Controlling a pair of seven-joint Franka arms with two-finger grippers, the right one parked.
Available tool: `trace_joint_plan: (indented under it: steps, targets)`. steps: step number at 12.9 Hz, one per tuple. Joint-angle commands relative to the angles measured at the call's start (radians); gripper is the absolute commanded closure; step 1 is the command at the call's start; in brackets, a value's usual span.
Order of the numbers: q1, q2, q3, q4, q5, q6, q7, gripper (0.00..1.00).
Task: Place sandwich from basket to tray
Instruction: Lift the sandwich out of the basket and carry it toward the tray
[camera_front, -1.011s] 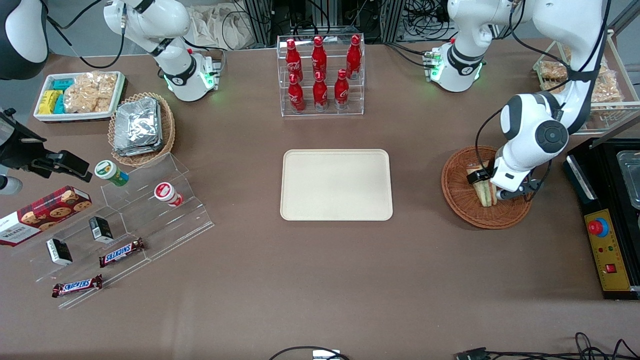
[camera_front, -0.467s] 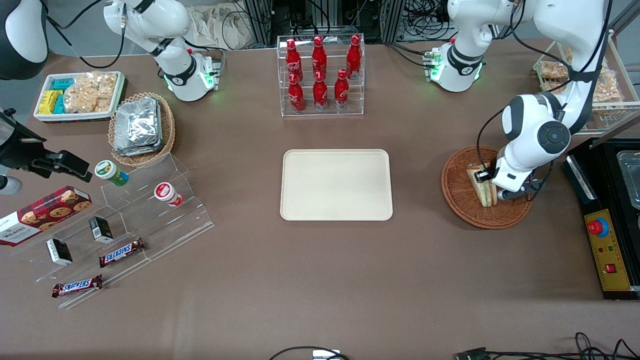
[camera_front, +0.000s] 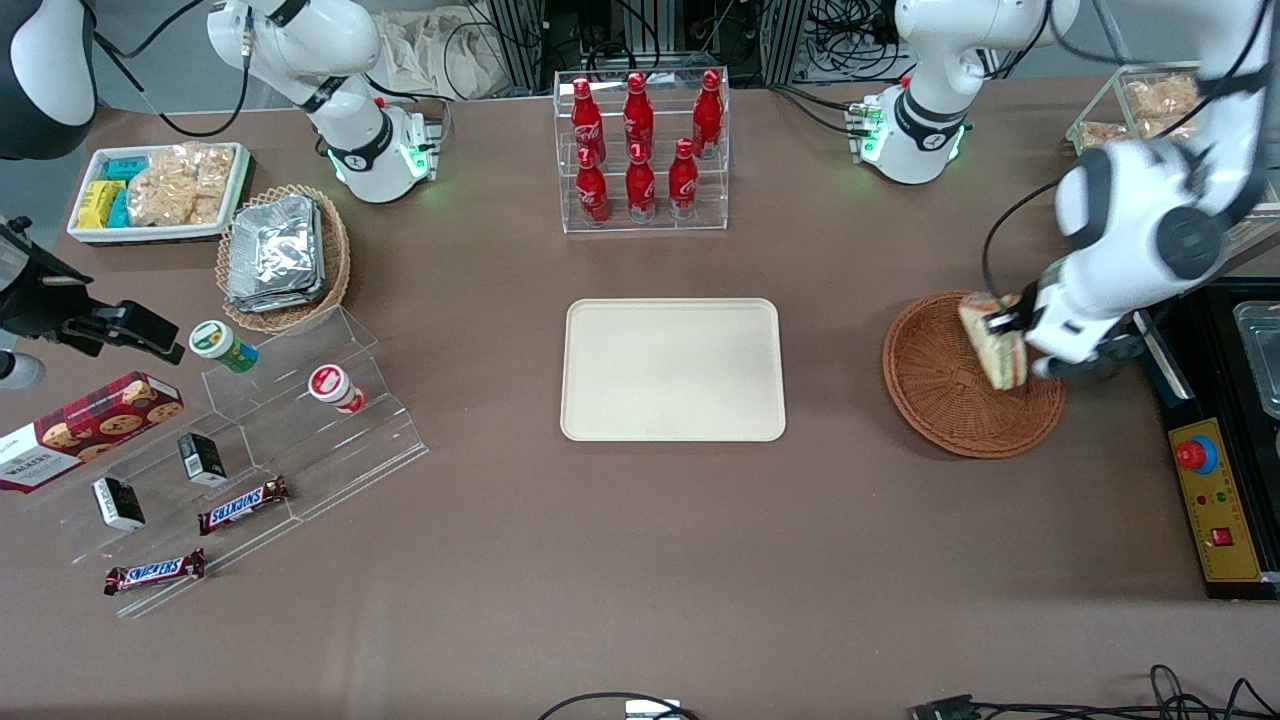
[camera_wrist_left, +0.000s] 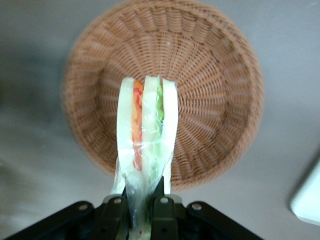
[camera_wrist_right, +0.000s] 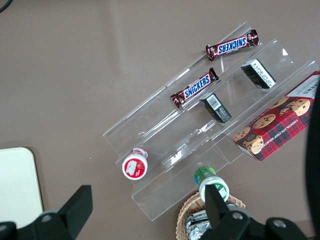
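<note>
The gripper (camera_wrist_left: 142, 210), clamped on the sandwich (camera_wrist_left: 146, 130), holds it above the basket (camera_wrist_left: 210, 65); the carry to the tray (camera_front: 672, 370) at the tabletop's middle comes next.

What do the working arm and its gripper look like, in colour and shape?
The working arm has smooth, rounded white shells with dark grey round caps at its joints, and a thin black cable loops along it. Its base is white with a green light. The gripper, above the basket, is black, with small round screws near the fingers.
</note>
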Motion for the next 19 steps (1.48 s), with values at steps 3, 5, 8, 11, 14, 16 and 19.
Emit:
trace_joint_plan:
  steps: [3, 5, 8, 11, 14, 16, 19]
  targets:
    - [-0.003, 0.04, 0.004, 0.544, 0.004, -0.514, 0.072, 0.82]
    - [-0.009, 0.05, -0.004, 0.632, 0.004, -0.558, 0.075, 0.82]
    - [-0.02, 0.053, -0.111, 0.642, 0.001, -0.563, 0.048, 0.8]
    - [-0.018, 0.147, -0.354, 0.715, -0.006, -0.561, -0.155, 0.78]
    - [-0.013, 0.296, -0.58, 0.831, 0.0, -0.55, -0.445, 0.78]
    - [-0.019, 0.336, -0.662, 0.834, 0.012, -0.541, -0.547, 0.78]
    - [-0.023, 0.334, -0.668, 0.659, 0.053, -0.427, -0.541, 0.76]
